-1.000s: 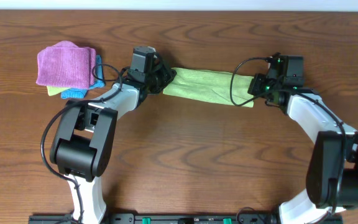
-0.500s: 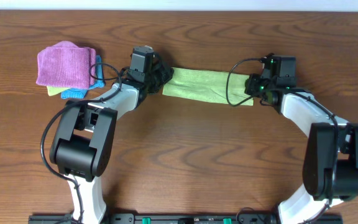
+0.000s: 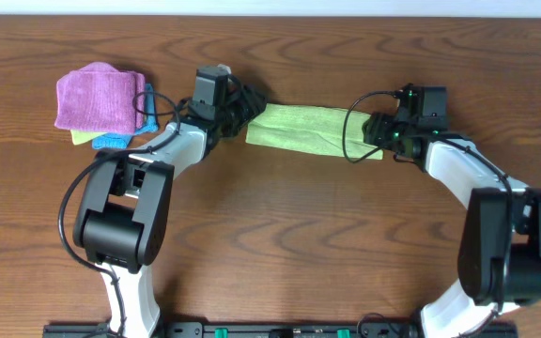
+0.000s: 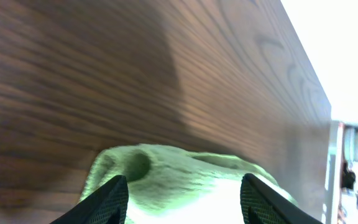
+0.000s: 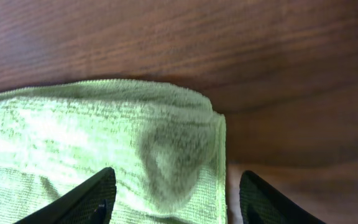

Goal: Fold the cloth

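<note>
Overhead: fuzzy lime cloth [image 3: 313,130] forms a long strip; wood-grain table [image 3: 299,244].

Purple cloth [image 3: 97,94], folded, lies at the far left of the table [image 3: 280,235], atop a teal cloth [image 3: 113,142] w/ a yellow-green edge [image 3: 81,138] poking out under it: 1 stack, 3 layers. Table is dark wood grain. Black rail [image 3: 252,330] runs along near edge

The cloth [image 3: 313,130] was soft, matt microfibre with a fuzzy nap (its pile showed plainly close up). The table [image 3: 280,244] was smooth, grained wood with a faint sheen. At ten o'clock, the purple cloth [image 3: 97,96] looked equally plush. The arm shells [image 3: 120,221] were glossy plastic.
</note>
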Tool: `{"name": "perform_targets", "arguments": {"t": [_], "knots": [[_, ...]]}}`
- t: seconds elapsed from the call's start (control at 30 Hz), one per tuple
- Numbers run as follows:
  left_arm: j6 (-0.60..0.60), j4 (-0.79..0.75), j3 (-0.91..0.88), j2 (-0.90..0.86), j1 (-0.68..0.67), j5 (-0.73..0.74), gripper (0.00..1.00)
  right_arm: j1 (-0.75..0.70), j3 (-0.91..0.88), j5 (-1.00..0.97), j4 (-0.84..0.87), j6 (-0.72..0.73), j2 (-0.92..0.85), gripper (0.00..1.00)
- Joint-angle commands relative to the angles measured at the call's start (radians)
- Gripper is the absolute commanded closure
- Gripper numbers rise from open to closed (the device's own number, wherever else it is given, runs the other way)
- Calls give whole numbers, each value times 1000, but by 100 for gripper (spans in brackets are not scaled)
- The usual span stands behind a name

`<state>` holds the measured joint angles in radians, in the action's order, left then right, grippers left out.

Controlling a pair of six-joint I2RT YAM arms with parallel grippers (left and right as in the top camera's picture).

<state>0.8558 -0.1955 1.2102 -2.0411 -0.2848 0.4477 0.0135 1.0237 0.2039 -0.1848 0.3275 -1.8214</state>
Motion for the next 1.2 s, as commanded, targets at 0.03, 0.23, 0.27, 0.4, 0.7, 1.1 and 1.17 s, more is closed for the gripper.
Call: {"name": "perform_targets", "arguments": {"t": [0.03,0.23,0.27,0.4,0.7,1.1,1.17], "knots": [[-53,81,99,-4,6,86,41,5,40,-6,-61,2,94,36],[-139,318,213,-5,3,103,70,5,40,-13,-203,74,173,33],[-154,341,223,-5,3,103,73,5,40,-13,-222,90,180,32],[-174,385,232,-5,3,95,74,5,40,-8,-275,125,189,31],[-252,456,233,-4,8,57,60,5,40,32,-284,132,189,31],[-319,675,333,-4,76,59,64,5,40,37,-309,132,189,31],[-318,668,349,-4,74,72,64,5,40,37,-309,133,189,31]]}}
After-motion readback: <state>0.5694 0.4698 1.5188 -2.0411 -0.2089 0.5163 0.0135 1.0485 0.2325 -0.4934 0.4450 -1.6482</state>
